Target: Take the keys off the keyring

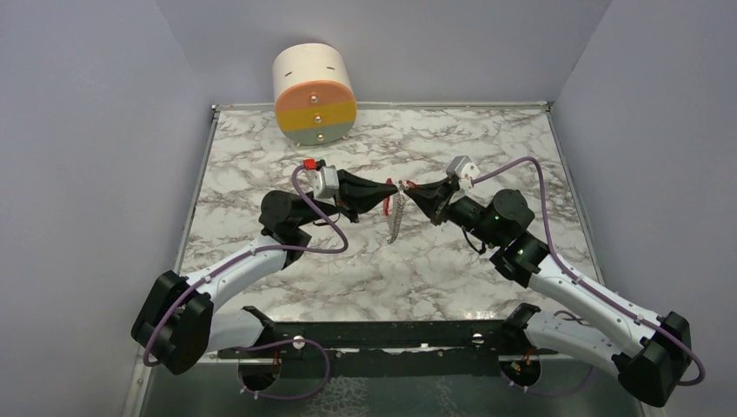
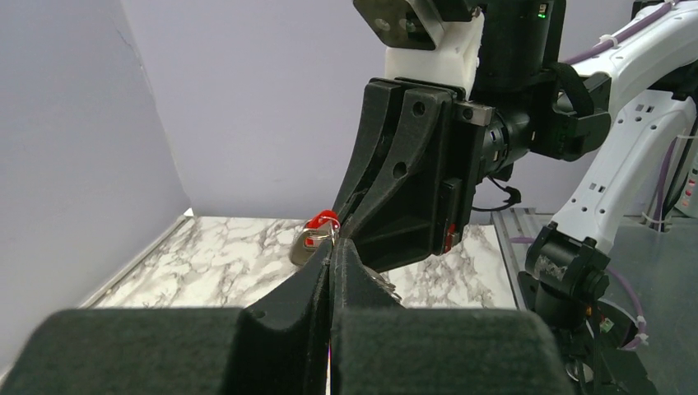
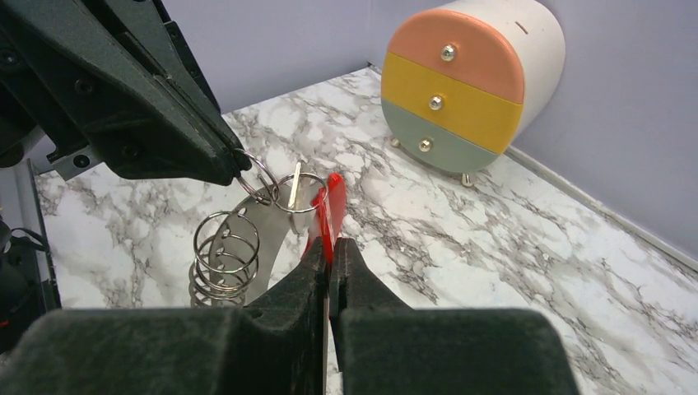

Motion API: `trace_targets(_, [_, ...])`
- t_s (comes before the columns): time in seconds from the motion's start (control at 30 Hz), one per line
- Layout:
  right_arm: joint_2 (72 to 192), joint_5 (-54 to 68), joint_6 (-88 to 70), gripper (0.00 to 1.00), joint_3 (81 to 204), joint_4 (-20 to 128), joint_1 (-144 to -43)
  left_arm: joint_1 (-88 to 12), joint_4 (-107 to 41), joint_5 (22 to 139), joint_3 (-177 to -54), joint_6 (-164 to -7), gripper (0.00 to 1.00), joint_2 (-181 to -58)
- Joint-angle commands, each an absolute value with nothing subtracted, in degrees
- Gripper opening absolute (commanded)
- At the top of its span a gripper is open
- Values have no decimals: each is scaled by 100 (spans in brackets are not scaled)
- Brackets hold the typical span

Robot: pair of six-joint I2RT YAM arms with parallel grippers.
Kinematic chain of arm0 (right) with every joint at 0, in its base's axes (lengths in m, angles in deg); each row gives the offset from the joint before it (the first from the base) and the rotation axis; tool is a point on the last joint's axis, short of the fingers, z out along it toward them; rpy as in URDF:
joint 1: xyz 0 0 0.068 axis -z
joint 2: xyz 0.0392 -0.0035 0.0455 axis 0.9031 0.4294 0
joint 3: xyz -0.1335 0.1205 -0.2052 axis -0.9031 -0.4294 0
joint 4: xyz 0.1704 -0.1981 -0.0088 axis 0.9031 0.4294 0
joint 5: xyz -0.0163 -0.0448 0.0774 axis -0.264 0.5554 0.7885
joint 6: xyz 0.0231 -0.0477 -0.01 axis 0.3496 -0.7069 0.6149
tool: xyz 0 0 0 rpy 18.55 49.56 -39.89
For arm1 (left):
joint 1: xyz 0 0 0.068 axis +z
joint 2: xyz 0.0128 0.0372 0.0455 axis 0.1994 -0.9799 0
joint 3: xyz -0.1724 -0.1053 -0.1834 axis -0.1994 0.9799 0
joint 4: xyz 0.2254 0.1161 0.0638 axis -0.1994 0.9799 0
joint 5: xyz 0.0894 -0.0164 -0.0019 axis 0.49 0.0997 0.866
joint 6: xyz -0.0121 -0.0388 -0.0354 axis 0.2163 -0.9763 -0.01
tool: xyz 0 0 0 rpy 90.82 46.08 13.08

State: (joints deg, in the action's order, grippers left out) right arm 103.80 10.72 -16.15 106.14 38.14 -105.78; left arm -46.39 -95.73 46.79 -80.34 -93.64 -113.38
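Both grippers meet in mid-air above the middle of the marble table. My left gripper (image 1: 393,186) is shut on the wire keyring (image 3: 257,177). My right gripper (image 1: 408,188) is shut on the red-headed key (image 3: 332,212), which still hangs on a ring (image 3: 298,189). A metal tag (image 3: 251,234) with several loose rings (image 3: 224,255) dangles below them; from above it shows as a hanging silver strip (image 1: 396,217). In the left wrist view the red key head (image 2: 321,220) and a silver key (image 2: 305,245) show just past my closed fingertips (image 2: 332,247).
A round white mini drawer chest (image 1: 314,94) with pink, yellow and green drawer fronts stands at the back left of the table (image 1: 539,174). Purple walls enclose the table on three sides.
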Motion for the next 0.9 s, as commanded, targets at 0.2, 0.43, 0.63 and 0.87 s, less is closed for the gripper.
trace_targets(0.2, [10391, 955, -1643, 1, 10779, 3675, -10562, -4647, -9786, 5080, -7795, -9048, 0, -10865])
trace_targets(0.43, [10453, 1027, -1616, 1, 10781, 3686, -10563, -4648, -9940, 5169, -7729, -9038, 0, -10706])
trace_targets(0.63, [10386, 969, -1653, 1, 10791, 3714, -10557, -4647, -10018, 5146, -7654, -9087, 0, -10644])
trace_targets(0.87, [10406, 968, -1685, 1, 10852, 3719, -10564, -4648, -10110, 5097, -7651, -9142, 0, -10631])
